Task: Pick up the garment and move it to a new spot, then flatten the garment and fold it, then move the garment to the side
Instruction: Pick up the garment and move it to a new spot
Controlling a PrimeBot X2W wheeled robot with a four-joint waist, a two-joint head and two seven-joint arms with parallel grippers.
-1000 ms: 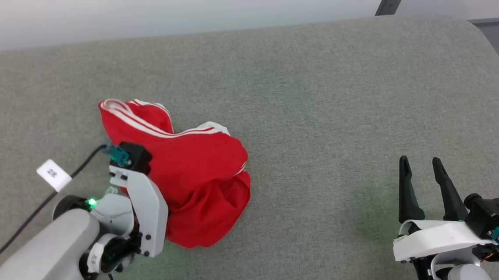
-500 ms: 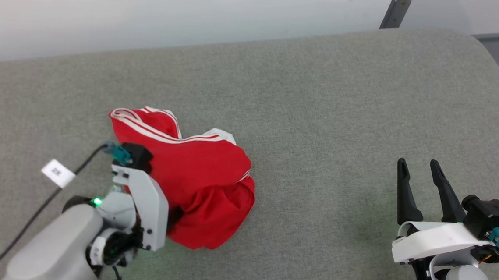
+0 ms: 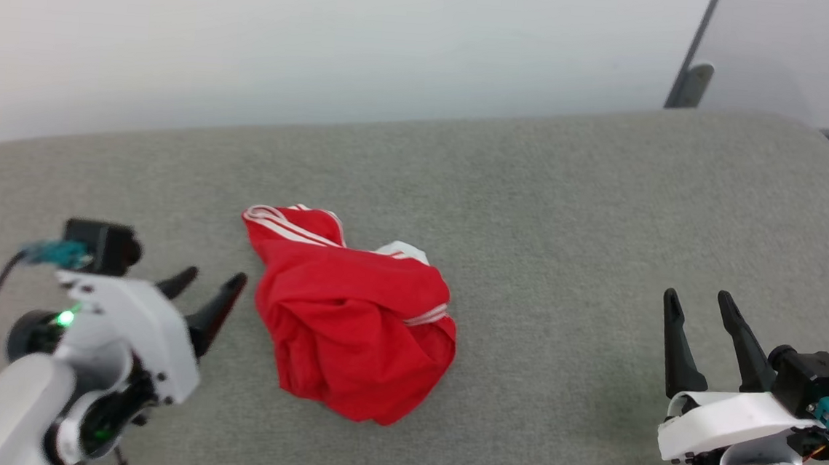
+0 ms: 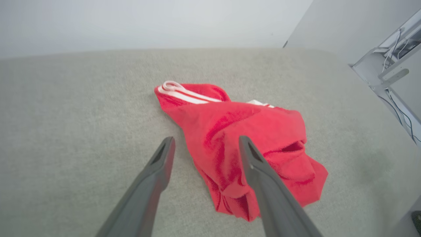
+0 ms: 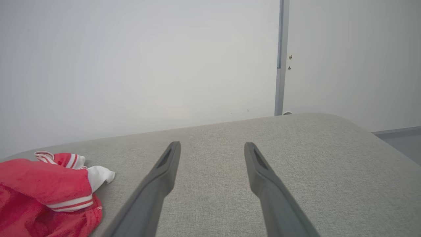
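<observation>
The left fingers (image 3: 218,305) have opened and drawn off the garment (image 3: 349,337).

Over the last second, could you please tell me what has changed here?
The left gripper let go of the crumpled red jersey, opened and drew back to the jersey's left. The jersey stays heaped on the grey cushion; the right gripper stays open and idle.
</observation>
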